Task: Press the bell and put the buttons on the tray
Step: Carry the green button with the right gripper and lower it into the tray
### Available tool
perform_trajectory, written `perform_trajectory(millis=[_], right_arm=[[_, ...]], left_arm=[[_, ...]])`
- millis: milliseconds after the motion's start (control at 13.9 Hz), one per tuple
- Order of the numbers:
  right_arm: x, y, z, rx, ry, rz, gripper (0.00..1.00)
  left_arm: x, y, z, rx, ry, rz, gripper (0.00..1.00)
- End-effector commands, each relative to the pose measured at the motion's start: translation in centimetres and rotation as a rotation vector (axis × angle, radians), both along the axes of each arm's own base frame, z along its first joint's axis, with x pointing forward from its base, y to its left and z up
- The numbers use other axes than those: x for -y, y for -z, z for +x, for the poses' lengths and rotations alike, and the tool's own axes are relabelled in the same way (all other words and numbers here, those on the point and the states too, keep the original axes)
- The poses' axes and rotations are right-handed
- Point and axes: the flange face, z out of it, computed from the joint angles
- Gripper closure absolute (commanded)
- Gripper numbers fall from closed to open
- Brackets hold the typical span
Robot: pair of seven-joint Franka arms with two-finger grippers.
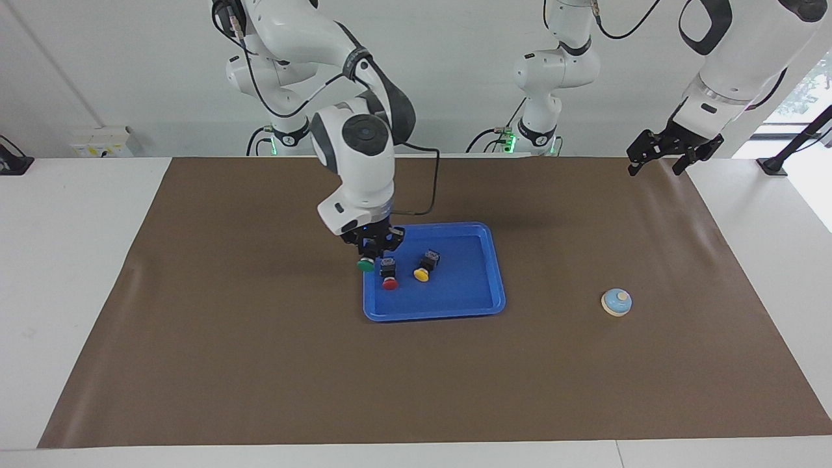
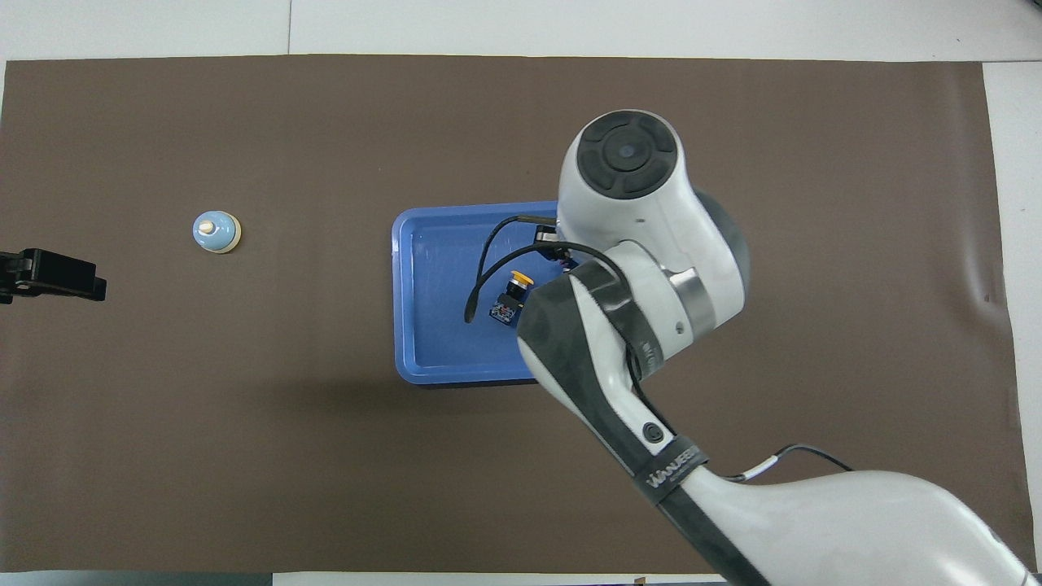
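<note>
The right gripper is clamped on the green button, over the tray edge at the right arm's end; released here, it could hit the rim or the red button. The left gripper waits open, well apart from the bell

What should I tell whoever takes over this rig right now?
Right gripper: shut on the green-capped push-button switch, up over the edge of the bright blue rectangular plastic tray at the right arm's end.
Left gripper: open, empty, waiting over the middle of the mat's edge at the left arm's end.
Done: red-capped button and yellow-capped button lie in the tray.
Left: set the green one down in the tray and release. The small light blue dome bell stands on the brown mat; whether it was pressed cannot be told.
</note>
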Motion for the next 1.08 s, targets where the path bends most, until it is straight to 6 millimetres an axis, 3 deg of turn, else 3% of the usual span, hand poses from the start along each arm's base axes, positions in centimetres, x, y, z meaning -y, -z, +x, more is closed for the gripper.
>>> perform_trajectory(millis=[0, 144, 216, 288, 504, 720, 864, 1008], right_arm=[[-5.8, 1.9, -1.5, -0.018, 0.064, 0.006, 1.0], [-8.7, 3.8, -2.9, -0.034, 0.061, 0.015, 1.0], [-11.3, 4.6, -4.0, -0.022, 0.053, 0.05, 1.0], [-12.1, 4.9, -4.2, -0.002, 0.056, 0.074, 1.0], [-13.0, 5.3, -4.6, 0.02, 0.054, 0.1, 1.0], [-13.1, 7.6, -5.4, 0.044, 0.045, 0.117, 1.0], [-14.8, 8.9, -6.6, 0.053, 0.02, 0.13, 1.0], [-15.0, 9.5, -6.7, 0.055, 0.017, 0.131, 1.0]], left_arm=[[-0.1, -0.2, -0.5, -0.002, -0.001, -0.006, 0.0], [-0.1, -0.2, -0.5, -0.003, -0.001, -0.006, 0.0], [-0.1, -0.2, -0.5, -0.003, -0.001, -0.006, 0.0], [-0.1, -0.2, -0.5, -0.003, -0.001, -0.006, 0.0], [-0.1, -0.2, -0.5, -0.003, -0.001, -0.006, 0.0], [-0.1, -0.2, -0.5, -0.003, -0.001, -0.006, 0.0], [-0.1, -0.2, -0.5, -0.003, -0.001, -0.006, 0.0], [-0.1, -0.1, -0.5, -0.005, -0.001, -0.006, 0.0]])
